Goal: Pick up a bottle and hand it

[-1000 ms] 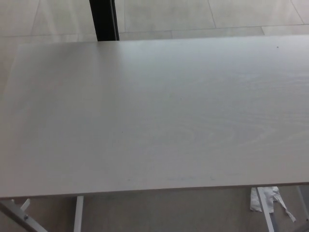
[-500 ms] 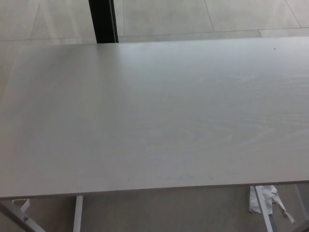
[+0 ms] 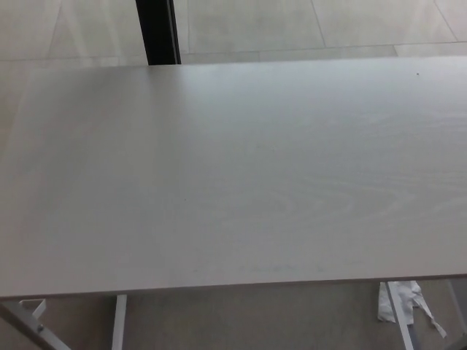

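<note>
**No readable text**

No lettering, label, brand, number or sign could be read anywhere in the head view. The pale table (image 3: 233, 175) carried only faint wood grain, and the crumpled white scrap (image 3: 408, 302) on the floor below its near edge showed no legible print.

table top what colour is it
Pale whitish-grey with faint wood grain, seen in the head view.

Pale wood-grain table (image 3: 233, 175), bottle unseen
</note>
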Available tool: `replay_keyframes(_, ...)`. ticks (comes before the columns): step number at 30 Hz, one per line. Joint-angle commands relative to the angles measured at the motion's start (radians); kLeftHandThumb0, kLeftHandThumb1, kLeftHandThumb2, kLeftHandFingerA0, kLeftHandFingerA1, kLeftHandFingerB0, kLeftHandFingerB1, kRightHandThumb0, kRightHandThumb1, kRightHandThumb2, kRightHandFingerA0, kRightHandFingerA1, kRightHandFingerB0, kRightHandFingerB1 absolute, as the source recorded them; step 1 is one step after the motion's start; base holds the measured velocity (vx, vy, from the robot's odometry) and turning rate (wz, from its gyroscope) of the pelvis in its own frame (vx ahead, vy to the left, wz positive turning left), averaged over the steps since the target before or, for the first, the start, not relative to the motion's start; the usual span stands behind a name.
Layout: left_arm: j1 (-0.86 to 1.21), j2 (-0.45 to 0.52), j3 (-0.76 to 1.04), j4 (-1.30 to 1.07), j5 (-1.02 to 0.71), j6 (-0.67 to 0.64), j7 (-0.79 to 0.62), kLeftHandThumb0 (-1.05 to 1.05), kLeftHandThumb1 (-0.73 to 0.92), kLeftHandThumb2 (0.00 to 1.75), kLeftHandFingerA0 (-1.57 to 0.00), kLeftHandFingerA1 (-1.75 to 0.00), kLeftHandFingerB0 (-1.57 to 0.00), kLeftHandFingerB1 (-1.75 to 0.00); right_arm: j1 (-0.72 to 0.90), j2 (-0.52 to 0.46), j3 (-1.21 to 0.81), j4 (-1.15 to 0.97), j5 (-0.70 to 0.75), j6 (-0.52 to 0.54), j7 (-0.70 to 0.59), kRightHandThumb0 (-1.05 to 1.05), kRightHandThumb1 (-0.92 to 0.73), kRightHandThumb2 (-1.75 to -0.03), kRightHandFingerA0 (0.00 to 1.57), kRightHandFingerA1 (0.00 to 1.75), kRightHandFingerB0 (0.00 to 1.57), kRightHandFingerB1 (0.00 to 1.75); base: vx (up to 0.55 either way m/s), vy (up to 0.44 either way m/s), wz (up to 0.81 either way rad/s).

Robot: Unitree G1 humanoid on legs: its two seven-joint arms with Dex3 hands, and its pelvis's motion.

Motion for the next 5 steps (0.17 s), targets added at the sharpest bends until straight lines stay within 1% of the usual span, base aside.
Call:
replay_keyframes(1,0.018,0.048,-0.043,0.016,-0.056,-0.009,-0.111,-0.62,0.37,0.69,-0.04,-0.63,-0.05,-0.36,-0.007,-0.028,-0.006,0.05,0.004,-0.048,0.019,-0.54,-0.47,-0.8,0.92,0.96,0.31,0.46,0.0,0.0,0.0)
replay_keyframes(2,0.014,0.047,-0.043,0.028,-0.062,0.0,-0.102,-0.58,0.39,0.53,0.0,-0.67,-0.05,-0.35,-0.014,-0.036,-0.012,0.084,0.009,-0.06,0.029,-0.48,-0.57,-0.58,0.96,1.1,0.38,0.33,0.0,0.0,0.0)
replay_keyframes(3,0.015,0.049,-0.045,0.03,-0.065,-0.002,-0.102,-0.58,0.39,0.53,0.0,-0.67,-0.05,-0.35,-0.016,-0.037,-0.011,0.089,0.01,-0.064,0.03,-0.48,-0.57,-0.58,0.96,1.1,0.38,0.33,0.0,0.0,0.0)
replay_keyframes(4,0.027,0.034,-0.034,-0.013,-0.078,0.017,-0.078,-0.33,0.13,0.77,-0.14,-0.63,0.0,-0.52,-0.013,-0.03,-0.014,0.068,0.019,-0.057,0.023,-0.53,-0.45,-0.81,1.03,1.15,0.31,0.46,0.0,0.0,0.0)
replay_keyframes(5,0.027,0.034,-0.034,-0.013,-0.078,0.017,-0.078,-0.33,0.13,0.77,-0.14,-0.63,0.0,-0.52,-0.013,-0.03,-0.014,0.068,0.019,-0.057,0.023,-0.53,-0.45,-0.81,1.03,1.15,0.31,0.46,0.0,0.0,0.0)
